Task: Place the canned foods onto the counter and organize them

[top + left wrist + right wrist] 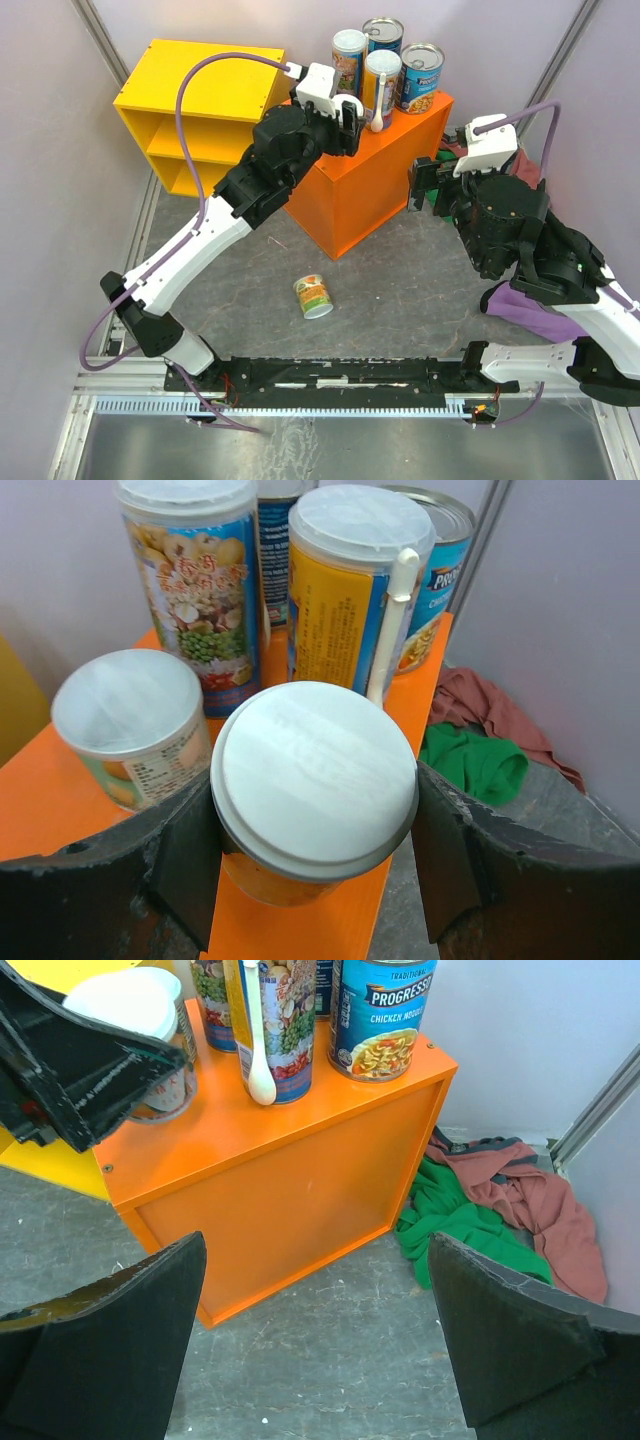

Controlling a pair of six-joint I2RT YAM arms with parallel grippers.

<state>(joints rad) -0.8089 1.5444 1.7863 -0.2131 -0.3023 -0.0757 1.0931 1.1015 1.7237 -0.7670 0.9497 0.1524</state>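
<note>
Lilac walls close in a scuffed grey table, where the orange counter stands just beside a yellow shelf unit. The left gripper reaches over the counter's near corner, its fingers clenched against both sides of a white-lidded can. It appears to be placing this can in the free front spot next to a short can. Whether the can's base rests on the orange top cannot be told.

The right gripper hangs empty before the counter's front face with its jaws spread wide, probably held clear of its partner.

Four taller tins stand toward the back, leaving the front open: a vegetable-label can, a dark blue can, a yellow-and-blue can and a Progresso soup can. One green-labelled can lies on its side on the table, well apart from the counter and not yet collected.

Only the overhead view shows that stray tin. The left wrist view best shows the gripped lid and the short can, which the arm mostly hides from above. The right wrist view adds a red cloth and a green cloth heaped beside the counter, and a white spoon fixed to the yellow-and-blue can.
</note>
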